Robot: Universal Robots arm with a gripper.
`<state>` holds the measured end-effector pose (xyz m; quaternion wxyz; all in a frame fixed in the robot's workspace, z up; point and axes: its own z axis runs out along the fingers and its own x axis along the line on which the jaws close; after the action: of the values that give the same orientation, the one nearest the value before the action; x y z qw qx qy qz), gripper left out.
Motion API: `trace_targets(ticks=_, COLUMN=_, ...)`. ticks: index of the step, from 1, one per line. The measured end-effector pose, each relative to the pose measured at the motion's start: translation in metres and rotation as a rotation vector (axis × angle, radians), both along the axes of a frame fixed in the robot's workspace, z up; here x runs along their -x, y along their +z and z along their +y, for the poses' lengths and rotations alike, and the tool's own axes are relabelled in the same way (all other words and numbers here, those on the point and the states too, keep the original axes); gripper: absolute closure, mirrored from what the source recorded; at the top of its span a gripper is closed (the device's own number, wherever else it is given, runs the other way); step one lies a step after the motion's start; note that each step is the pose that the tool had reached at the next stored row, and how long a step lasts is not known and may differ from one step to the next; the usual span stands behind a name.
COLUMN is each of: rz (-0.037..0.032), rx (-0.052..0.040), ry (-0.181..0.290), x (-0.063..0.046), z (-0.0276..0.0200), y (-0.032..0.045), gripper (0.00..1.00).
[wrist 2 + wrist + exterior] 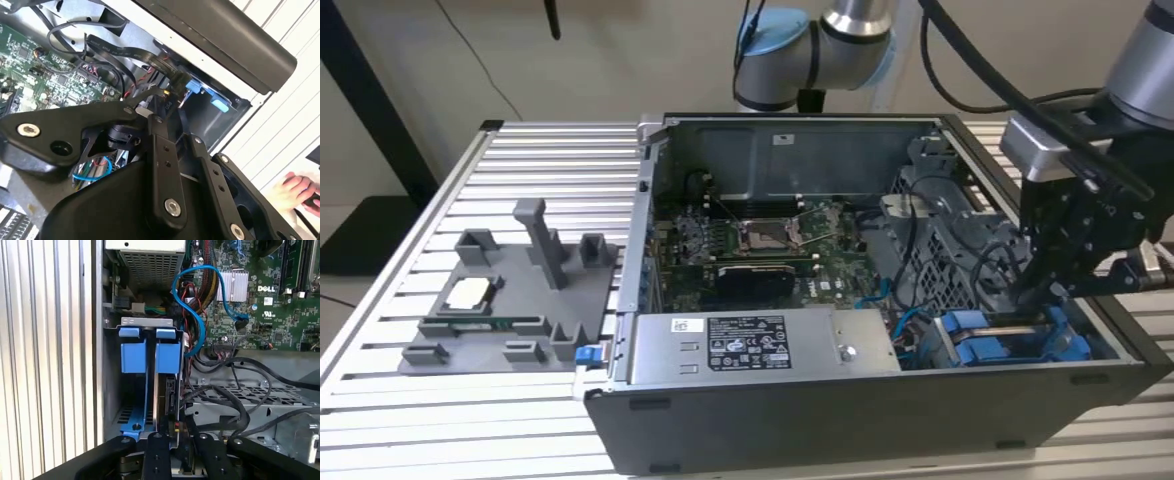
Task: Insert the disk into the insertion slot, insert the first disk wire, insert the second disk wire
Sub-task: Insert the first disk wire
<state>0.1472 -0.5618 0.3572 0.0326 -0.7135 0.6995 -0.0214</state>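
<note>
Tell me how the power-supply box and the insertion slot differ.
The power-supply box is plain grey metal with a white label, while the insertion slot carries bright blue clips. The box is clearly wider than the slot. In the exterior view, both sit along the same wall of the case.

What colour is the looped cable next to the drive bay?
Blue cable; the first wrist view shows it best.

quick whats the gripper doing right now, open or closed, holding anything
gripper: partly open, apparently on a black wire connector, at the insertion slot.
</note>
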Motion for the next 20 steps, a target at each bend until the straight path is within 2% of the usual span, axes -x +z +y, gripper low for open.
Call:
trace_targets(ticks=3, rz=0.0, rx=-0.0001, ry=0.0, x=0.0, z=0.0002, y=0.0092, gripper=0.74)
trace_targets(ticks=6, rz=0.0015, rx=-0.0004, ry=0.001, x=-0.004, z=0.0004, y=0.0104, gripper=0.74)
trace_targets(ticks=9, rz=0.0085, rx=-0.0003, ry=0.004, x=-0.011, z=0.0005, y=0.011, gripper=0.74)
trace_targets(ticks=10, rz=0.0129, rx=0.0001, ry=0.004, x=-0.012, z=0.0006, y=0.0131, gripper=0.74)
trace_targets(ticks=13, rz=0.0201, rx=-0.0002, ry=0.004, x=-0.013, z=0.0007, y=0.0201, gripper=0.74)
trace_targets(ticks=15, rz=0.0224, rx=-0.0004, ry=0.004, x=-0.015, z=0.0008, y=0.0202, gripper=0.74)
trace_targets(ticks=20, rz=0.0226, rx=-0.0026, ry=0.004, x=-0.025, z=0.0012, y=0.0198, gripper=0.74)
